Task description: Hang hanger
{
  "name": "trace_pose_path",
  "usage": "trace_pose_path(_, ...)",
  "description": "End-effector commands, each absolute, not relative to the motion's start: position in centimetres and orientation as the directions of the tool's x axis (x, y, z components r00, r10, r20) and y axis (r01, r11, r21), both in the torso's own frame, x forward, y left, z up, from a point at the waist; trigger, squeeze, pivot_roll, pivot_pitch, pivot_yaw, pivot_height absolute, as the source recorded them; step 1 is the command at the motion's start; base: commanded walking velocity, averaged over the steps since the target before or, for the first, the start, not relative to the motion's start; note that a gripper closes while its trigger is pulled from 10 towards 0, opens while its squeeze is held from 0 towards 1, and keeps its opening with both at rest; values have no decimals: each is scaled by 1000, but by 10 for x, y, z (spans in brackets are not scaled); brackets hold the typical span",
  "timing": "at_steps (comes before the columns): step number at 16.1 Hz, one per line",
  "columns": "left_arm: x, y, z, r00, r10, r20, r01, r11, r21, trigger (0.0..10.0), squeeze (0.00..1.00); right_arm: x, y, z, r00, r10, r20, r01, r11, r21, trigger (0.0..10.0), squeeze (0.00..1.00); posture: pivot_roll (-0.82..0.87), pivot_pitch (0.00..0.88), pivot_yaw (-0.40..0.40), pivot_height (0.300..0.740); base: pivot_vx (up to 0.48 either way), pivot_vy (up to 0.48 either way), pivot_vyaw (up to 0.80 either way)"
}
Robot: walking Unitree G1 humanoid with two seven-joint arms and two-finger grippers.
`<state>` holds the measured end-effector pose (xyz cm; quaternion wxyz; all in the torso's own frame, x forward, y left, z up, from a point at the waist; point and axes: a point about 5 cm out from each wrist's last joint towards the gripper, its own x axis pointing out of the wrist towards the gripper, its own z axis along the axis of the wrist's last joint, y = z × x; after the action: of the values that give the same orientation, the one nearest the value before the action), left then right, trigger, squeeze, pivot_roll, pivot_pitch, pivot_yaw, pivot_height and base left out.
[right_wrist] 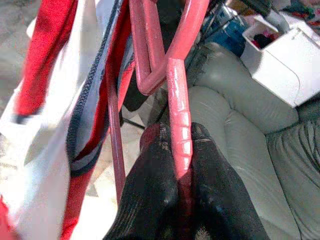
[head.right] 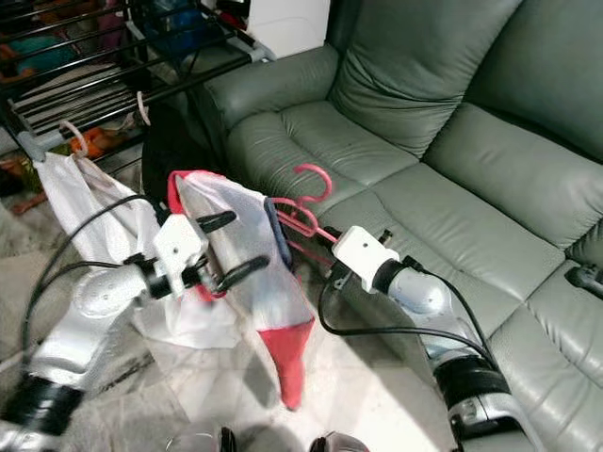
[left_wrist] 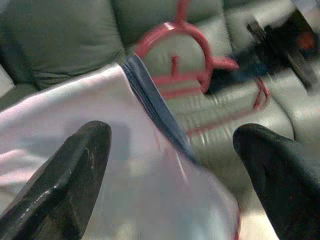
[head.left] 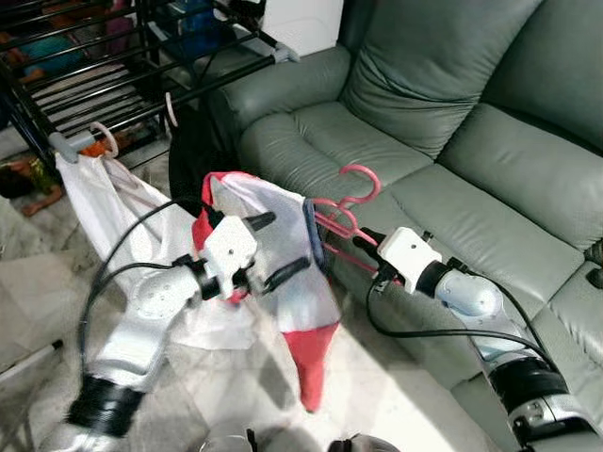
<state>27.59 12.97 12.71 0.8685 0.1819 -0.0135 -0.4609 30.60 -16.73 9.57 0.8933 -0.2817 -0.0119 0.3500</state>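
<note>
On my left stands the black drying rack [head.left: 113,66]. My left gripper [head.left: 268,250] hangs spread wide against the white-and-red shirt [head.left: 283,273], gripping nothing. The shirt drapes from the pink hanger [head.left: 349,202], held in front of the grey sofa [head.left: 424,122]; my right gripper [right_wrist: 182,150] is clamped on its bar. I judge the plastic stiff and slick, the garment light but floppy, so I'd hold near the hook.
</note>
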Motion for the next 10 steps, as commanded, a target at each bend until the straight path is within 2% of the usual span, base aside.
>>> trace_pose_path(1, 271, 129, 122, 548, -817, -181, 814, 470, 341, 10000, 1000, 312, -168, 108, 759, 638, -127, -593, 598, -540, 10000, 0, -30, 0, 4, 740, 0, 0, 0)
trace_pose_path(3, 269, 135, 116, 551, -808, -210, 787, 419, 453, 10000, 1000, 309, -166, 106, 735, 662, -145, -621, 573, -534, 10000, 0, -25, 0, 7, 740, 0, 0, 0)
trace_pose_path(5, 278, 148, 120, 610, -772, -182, 675, 384, 630, 10000, 1000, 302, -168, 103, 676, 709, -202, -682, 498, -535, 10000, 0, -24, 0, 11, 740, 0, 0, 0)
trace_pose_path(6, 281, 155, 122, 623, -761, -183, 641, 362, 677, 10000, 659, 299, -171, 101, 647, 727, -228, -708, 463, -533, 10000, 0, -25, 0, 12, 740, 0, 0, 0)
trace_pose_path(7, 284, 158, 124, 626, -756, -193, 622, 335, 707, 10000, 0, 296, -173, 100, 627, 738, -249, -726, 438, -530, 10000, 0, -27, 0, 13, 740, 0, 0, 0)
trace_pose_path(10, 288, 164, 124, 599, -764, -240, 622, 255, 740, 10000, 0, 288, -179, 96, 567, 765, -306, -766, 352, -539, 10000, 0, -31, 0, 19, 740, 0, 0, 0)
